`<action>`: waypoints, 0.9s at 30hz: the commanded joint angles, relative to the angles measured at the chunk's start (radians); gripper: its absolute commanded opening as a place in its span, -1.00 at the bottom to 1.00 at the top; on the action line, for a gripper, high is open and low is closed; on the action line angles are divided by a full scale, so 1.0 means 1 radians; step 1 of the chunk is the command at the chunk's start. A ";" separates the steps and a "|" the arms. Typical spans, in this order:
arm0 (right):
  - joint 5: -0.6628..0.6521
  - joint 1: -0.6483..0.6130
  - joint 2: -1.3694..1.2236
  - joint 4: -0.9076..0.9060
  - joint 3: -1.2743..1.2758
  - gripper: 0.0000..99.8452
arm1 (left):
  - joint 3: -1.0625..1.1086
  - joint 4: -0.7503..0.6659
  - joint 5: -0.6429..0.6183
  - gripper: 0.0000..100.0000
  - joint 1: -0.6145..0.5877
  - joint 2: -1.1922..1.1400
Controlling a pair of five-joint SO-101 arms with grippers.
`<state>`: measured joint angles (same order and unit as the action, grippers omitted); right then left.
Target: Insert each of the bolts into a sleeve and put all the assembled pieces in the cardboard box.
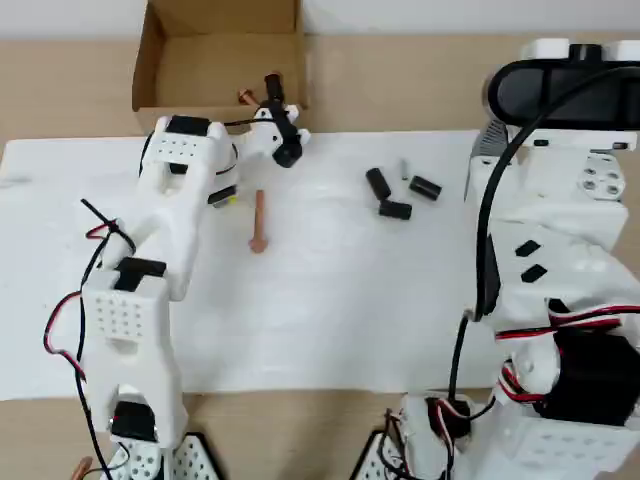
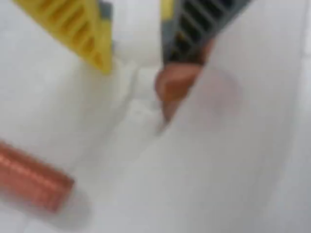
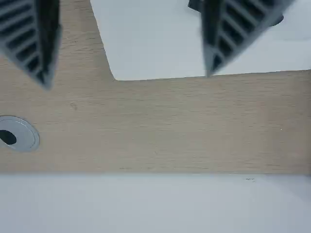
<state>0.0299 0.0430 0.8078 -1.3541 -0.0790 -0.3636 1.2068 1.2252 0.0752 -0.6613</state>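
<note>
**Left gripper**, wrist view. I read the yellow finger and the dark finger as standing apart, released, with nothing clamped between them. A rounded copper end sits right at the tip of the dark finger; through the blur I cannot tell whether the two touch. A threaded copper shank lies farther off on the white sheet.

**High view.** A copper bolt lies on the sheet just beside the forward end of the left arm. Three black sleeves lie in a loose cluster, well apart from the bolt and nearer the right arm. A small grey pin rests among them. None of the three sleeves has a bolt in it.

**Right gripper**, wrist view. I see its two grey fingers spread wide and holding nothing. They hang over the bare wooden table, just off a corner of the sheet. A round metal grommet is set into the wood.

**Cardboard box**. It stands open-topped at the far edge of the sheet, beyond the left arm. A copper piece lies inside by the near wall; I cannot tell whether it carries a sleeve.
</note>
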 commanded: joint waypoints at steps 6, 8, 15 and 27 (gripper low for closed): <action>-0.011 0.016 0.008 0.020 0.004 -0.52 | -0.351 0.213 0.020 -0.86 -0.023 -0.035; -0.011 0.016 0.008 0.020 0.004 -0.52 | -0.393 0.227 0.035 -0.86 -0.026 -0.035; -0.011 0.016 0.008 0.017 0.004 -0.52 | -0.420 0.227 0.061 -0.86 -0.028 -0.044; -0.011 0.016 0.010 0.018 0.041 -0.52 | -0.640 0.189 0.054 -0.86 -0.100 -0.297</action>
<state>0.0299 0.0430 0.8094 -1.3541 -0.0621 -0.8838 1.4170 1.2774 0.0276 -0.9375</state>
